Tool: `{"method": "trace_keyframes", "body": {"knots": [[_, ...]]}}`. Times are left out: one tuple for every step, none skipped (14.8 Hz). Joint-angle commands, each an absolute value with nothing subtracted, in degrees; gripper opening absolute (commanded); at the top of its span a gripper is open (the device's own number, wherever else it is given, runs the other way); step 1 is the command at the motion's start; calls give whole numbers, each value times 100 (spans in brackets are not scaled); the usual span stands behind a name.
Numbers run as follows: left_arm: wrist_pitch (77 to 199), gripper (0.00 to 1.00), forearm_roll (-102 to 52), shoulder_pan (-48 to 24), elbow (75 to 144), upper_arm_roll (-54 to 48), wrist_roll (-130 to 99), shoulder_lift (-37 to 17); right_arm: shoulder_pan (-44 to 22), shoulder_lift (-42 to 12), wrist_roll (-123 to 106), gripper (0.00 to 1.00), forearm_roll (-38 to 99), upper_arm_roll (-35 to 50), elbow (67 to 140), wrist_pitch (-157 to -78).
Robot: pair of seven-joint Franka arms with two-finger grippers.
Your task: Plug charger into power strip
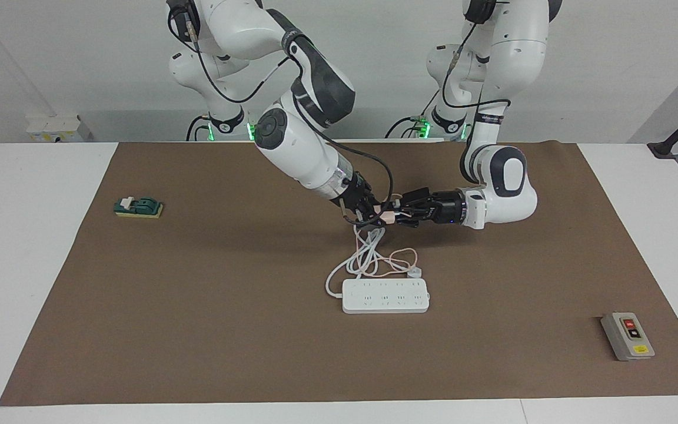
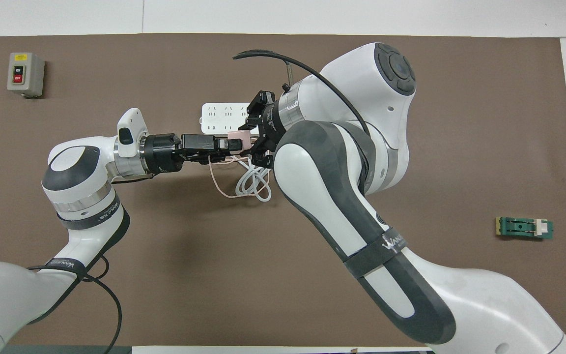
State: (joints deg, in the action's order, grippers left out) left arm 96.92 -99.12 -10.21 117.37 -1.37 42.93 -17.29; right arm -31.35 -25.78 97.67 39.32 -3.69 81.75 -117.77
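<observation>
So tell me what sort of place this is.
Probably a robotics lab test bench: two Franka arms mounted at a white table with a brown mat, laid out with practice items such as a power strip and a grey button box.

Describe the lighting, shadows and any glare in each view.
Facing view: even, diffuse light; a soft shadow lies on the brown mat under both arms; green lights glow at the arm bases. Overhead view: mild sheen on the white arm shells, a faint shadow beside the grey button box, and the power strip stays readable.
</observation>
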Motion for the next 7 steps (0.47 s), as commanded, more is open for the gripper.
{"method": "trace_keyframes", "body": {"knots": [[9958, 1, -10028, -1055, 11672, -79, 4096, -1661, -3164, -2558, 9852, 0, 3981, -378, 8183, -11795], [9958, 1, -10002, -1020, 11611, -79, 4044, -1670, -3155, -2549, 9887, 1, 3981, -378, 8183, -11795], [9949, 1, -9967, -1002, 11549, -79, 3991, -1679, -3138, -2549, 9922, 99, 3947, -378, 8183, -11812], [9941, 1, -9958, -993, 11523, -70, 3938, -1679, -3129, -2549, 9932, 100, 3955, -378, 8174, -11812], [9940, 1, -9958, -976, 11496, -70, 3920, -1670, -3120, -2549, 9932, 100, 3964, -378, 8174, -11812], [9932, 2, -9949, -958, 11479, -62, 3920, -1670, -3129, -2549, 9940, 100, 3973, -378, 8174, -11812], [9932, 4, -9949, -897, 11461, -62, 3903, -1661, -3129, -2549, 9940, 100, 3973, -378, 8174, -11804]]}}
